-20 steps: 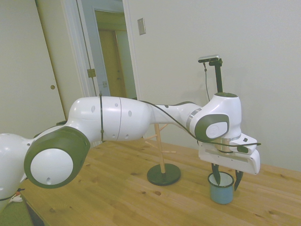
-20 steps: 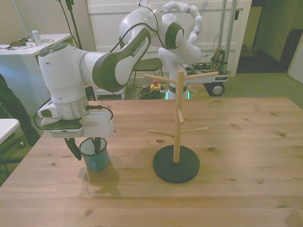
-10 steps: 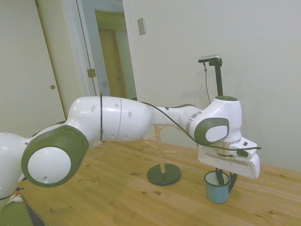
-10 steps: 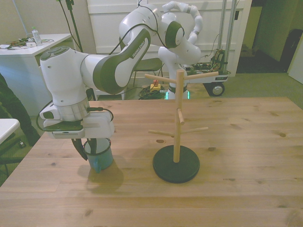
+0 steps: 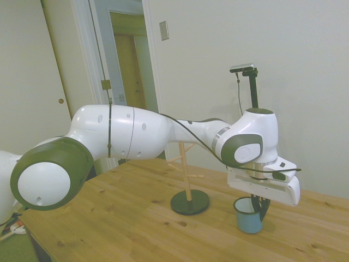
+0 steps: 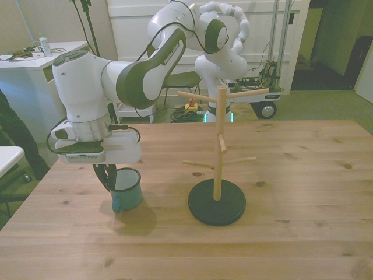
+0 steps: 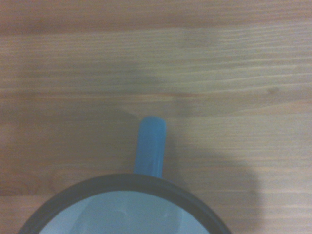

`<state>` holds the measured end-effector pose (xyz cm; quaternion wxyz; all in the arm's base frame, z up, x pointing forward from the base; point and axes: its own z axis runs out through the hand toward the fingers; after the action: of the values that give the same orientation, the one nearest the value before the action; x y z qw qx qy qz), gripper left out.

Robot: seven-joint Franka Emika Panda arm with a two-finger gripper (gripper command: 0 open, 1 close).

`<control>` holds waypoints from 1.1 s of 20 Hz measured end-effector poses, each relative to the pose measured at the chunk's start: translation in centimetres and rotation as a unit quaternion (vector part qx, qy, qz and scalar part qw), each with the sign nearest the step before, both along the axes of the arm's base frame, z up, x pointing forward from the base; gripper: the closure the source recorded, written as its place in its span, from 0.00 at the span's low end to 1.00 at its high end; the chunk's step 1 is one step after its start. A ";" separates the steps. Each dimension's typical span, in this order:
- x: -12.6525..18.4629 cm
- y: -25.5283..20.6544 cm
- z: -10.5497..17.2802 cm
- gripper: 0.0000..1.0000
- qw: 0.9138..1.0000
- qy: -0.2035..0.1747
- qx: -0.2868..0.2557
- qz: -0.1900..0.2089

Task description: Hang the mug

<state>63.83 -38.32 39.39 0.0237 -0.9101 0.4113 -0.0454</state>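
Lighting is soft, even and indoor with a yellow-green cast in the front view, the mug throwing a faint shadow on the table toward the camera, glare is slight on the arm's white shells, and the wrist view is softly blurred throughout.

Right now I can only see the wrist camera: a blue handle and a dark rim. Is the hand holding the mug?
Observer: Yes. In the front view the hand is pinched shut on the rim of the mug, on the side toward the front view's left.
Operator: Where is the thing to hang it on?
Observer: The rack stands to the front view's right of the mug, apart from it, on a round black base.
Operator: Is there room on it?
Observer: Yes. Its wooden pegs are all bare; nothing hangs there yet.
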 end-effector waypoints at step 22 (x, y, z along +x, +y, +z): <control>-7.0 9.7 20.5 1.00 0.994 -0.070 -0.033 0.080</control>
<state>56.87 -28.58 59.89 0.0262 -0.9350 0.3325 -0.1206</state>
